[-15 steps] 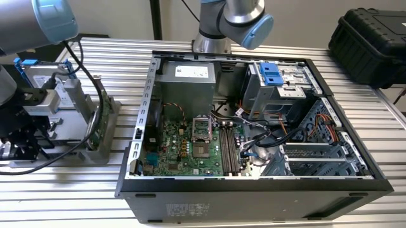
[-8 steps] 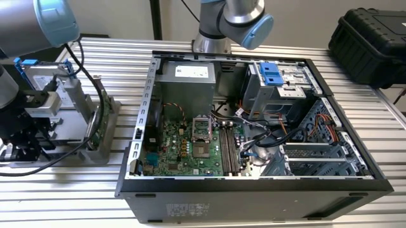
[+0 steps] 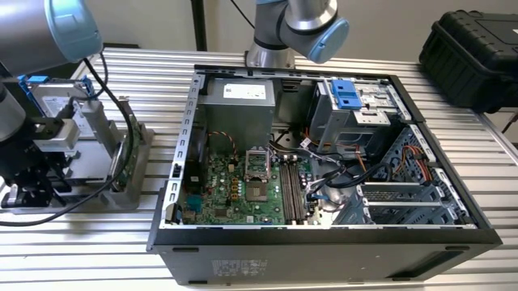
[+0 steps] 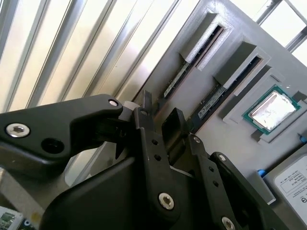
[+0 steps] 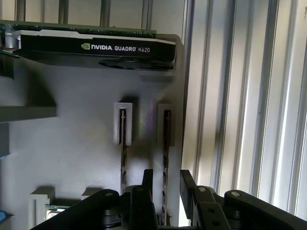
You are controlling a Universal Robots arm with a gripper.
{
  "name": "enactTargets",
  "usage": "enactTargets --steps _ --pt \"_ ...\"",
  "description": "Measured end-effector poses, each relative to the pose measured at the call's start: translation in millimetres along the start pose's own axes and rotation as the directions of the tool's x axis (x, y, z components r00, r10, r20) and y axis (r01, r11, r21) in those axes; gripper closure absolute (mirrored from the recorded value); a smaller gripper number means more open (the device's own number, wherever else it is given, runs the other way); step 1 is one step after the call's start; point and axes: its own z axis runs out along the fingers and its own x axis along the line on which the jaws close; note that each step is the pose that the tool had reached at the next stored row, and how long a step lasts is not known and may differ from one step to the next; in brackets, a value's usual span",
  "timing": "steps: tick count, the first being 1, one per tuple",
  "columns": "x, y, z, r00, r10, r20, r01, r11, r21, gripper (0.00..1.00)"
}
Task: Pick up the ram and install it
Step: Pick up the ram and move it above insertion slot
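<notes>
Two ram sticks stand on edge in slots of a grey parts holder point(image 5: 72, 143). In both wrist views my gripper point(image 5: 165, 178) point(image 4: 160, 111) is open and straddles the end of one ram stick point(image 5: 166, 143) point(image 4: 175, 80), one finger point(image 5: 147, 179) on either side with a gap showing. The other ram stick point(image 5: 123, 148) point(image 4: 211, 103) sits parallel beside it, outside the fingers. In the exterior view the arm hangs over the holder point(image 3: 125, 176) at the exterior view's left. The motherboard's memory slots point(image 3: 293, 188) lie inside the open computer case point(image 3: 186, 121).
The holder also carries a graphics card point(image 5: 96, 48), a processor chip point(image 4: 271, 110) and a hard drive point(image 4: 292, 184) point(image 3: 57, 100). The ribbed metal table point(image 3: 121, 254) surrounds it. Cables point(image 3: 340, 176) and drive cages crowd the case. A black box point(image 3: 477, 48) sits at the back.
</notes>
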Motion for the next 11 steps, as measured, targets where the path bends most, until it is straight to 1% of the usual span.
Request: enactTargets --steps 11 --pt "0.0 0.0 2.8 1.0000 0.000 0.0000 0.000 1.0000 0.0001 0.00"
